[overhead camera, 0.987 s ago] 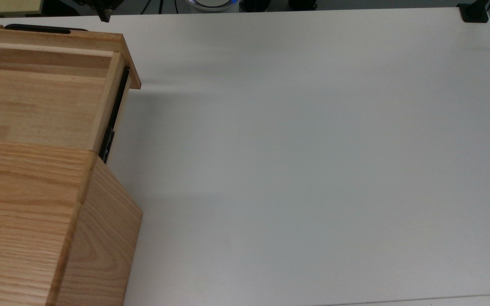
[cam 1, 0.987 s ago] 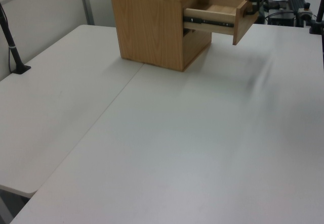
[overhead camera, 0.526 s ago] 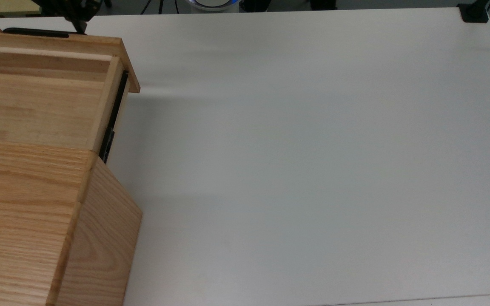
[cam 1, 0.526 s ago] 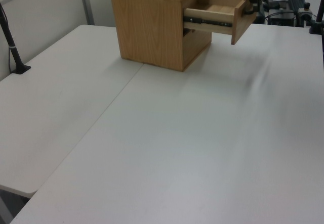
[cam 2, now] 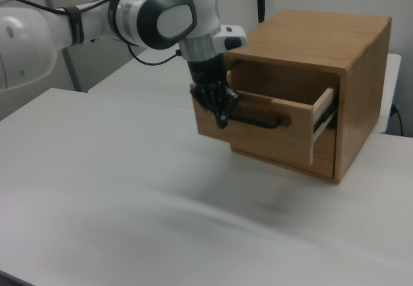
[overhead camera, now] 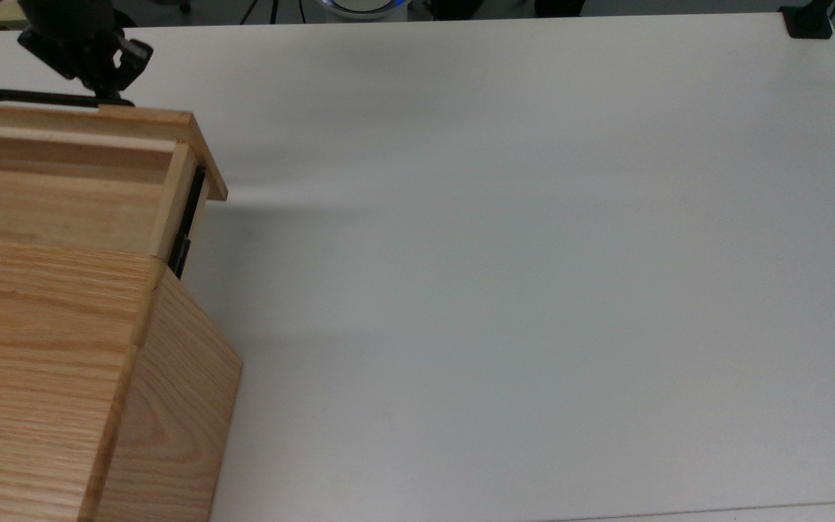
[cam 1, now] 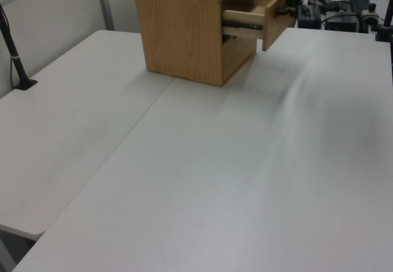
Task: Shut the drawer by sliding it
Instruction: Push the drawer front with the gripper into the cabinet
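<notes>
1. One white robot arm (cam 2: pixel 161 15) reaches down from the right view's upper left and ends in a black pincer (cam 2: pixel 221 113).
2. The pincer is together.
3. Directly at the pincer's tip is the slim black bar handle (cam 2: pixel 258 121) of the drawer (cam 2: pixel 277 137). The tip meets the handle at its end on the right view's left, and the rest of the bar runs away from the pincer toward the right view's right.
4. In the top view, the pincer (overhead camera: pixel 107 93) sits just above the handle (overhead camera: pixel 33 96), near the bar's end on the top view's right. The drawer (overhead camera: pixel 62 203) lies just below the pincer in the top view.
5. The drawer is light oak and partly open. Its wide front panel is nearest the pincer, and its tray reaches back from there into the cabinet (cam 2: pixel 322 40).
6. A black side rail (overhead camera: pixel 187 225) shows between the drawer front and the cabinet (overhead camera: pixel 40 362), on the far side of the panel from the pincer.
7. The left view shows the drawer (cam 1: pixel 275 23) jutting from the cabinet (cam 1: pixel 184 32) with its rail (cam 1: pixel 245 21) exposed.
8. Cabinet and drawer stand over a white table (overhead camera: pixel 533 290), which spreads wide away from the pincer.
</notes>
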